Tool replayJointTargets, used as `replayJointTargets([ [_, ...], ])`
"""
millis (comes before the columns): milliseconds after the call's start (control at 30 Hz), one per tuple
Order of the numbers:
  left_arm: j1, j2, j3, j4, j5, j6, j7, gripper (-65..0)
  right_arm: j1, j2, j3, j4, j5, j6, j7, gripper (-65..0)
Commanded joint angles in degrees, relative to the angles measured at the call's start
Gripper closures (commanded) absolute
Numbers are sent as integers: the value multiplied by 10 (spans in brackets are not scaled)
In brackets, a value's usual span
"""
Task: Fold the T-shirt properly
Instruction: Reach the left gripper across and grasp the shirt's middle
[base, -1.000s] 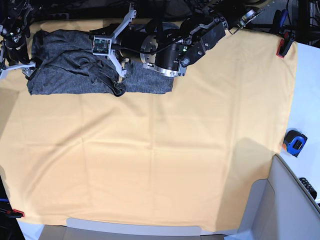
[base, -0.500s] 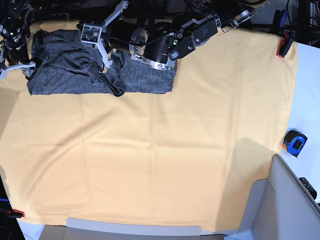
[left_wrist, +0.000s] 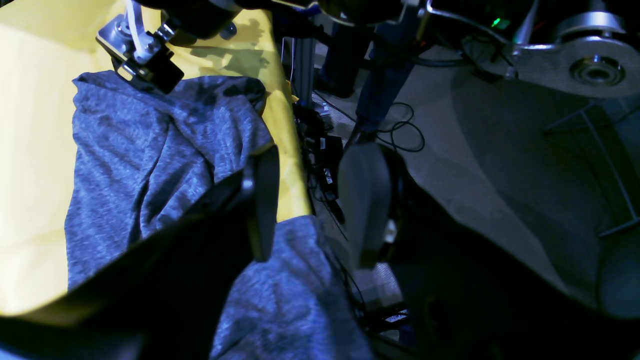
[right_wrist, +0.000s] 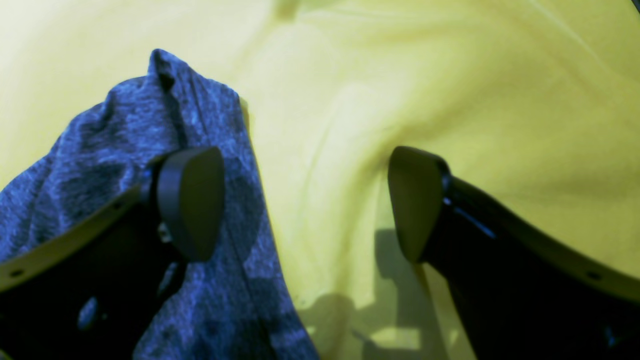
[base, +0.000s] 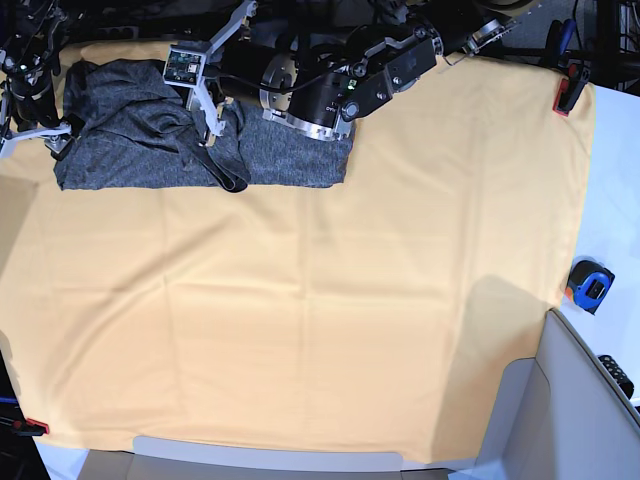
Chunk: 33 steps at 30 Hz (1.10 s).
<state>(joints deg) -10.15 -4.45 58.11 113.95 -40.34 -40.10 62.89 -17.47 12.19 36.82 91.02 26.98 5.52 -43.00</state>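
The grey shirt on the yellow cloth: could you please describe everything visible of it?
The T-shirt is heather dark-grey, thin soft knit, plain. It lies partly folded and rumpled in a rough rectangle at the far left of the yellow table cloth, with a loose dark fold hanging at its front edge. The left gripper is over its middle, the right gripper at its left end, fingers spread.

table cover: wide yellow-orange cloth (base: 330, 300), smooth with faint creases
clamps: small red clamps at the right far corner (base: 563, 103) and left near corner (base: 33, 427)
tape measure: blue-and-black, round-bodied (base: 590, 284), beside the cloth's right edge
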Motion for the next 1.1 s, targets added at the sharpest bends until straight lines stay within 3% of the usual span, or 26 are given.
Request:
replayJointTargets([
  [0,-6,2,-19,11,-9,1,-13,-227,-10,-4,-4,-12,13,-1,-59,-505],
  [33,-6,-4,-32,11,-9,1,-13,-227,-11,-1,-4,-10,13,9,-60,-507],
  [167,-5,-27,-84,12,-9,1,-13,-227,-13,15,0,-11,13,153,-63,-509],
  [333,-4,-59,-131,12,-9,1,-13,-227,-22,25,-1,-11,15,254,-63,-509],
  [600,26,-71,-176,12,-9,1,-14,-227,-2,22,1,-12,45,312,-146,-508],
  [767,26,-69,-176,12,-9,1,-14,-227,-2,22,-1,-8,111,311,-178,-506],
  [1067,26,-68,-176,12,-9,1,-14,-227,-14,22,-3,-7,172,311,-186,-506],
])
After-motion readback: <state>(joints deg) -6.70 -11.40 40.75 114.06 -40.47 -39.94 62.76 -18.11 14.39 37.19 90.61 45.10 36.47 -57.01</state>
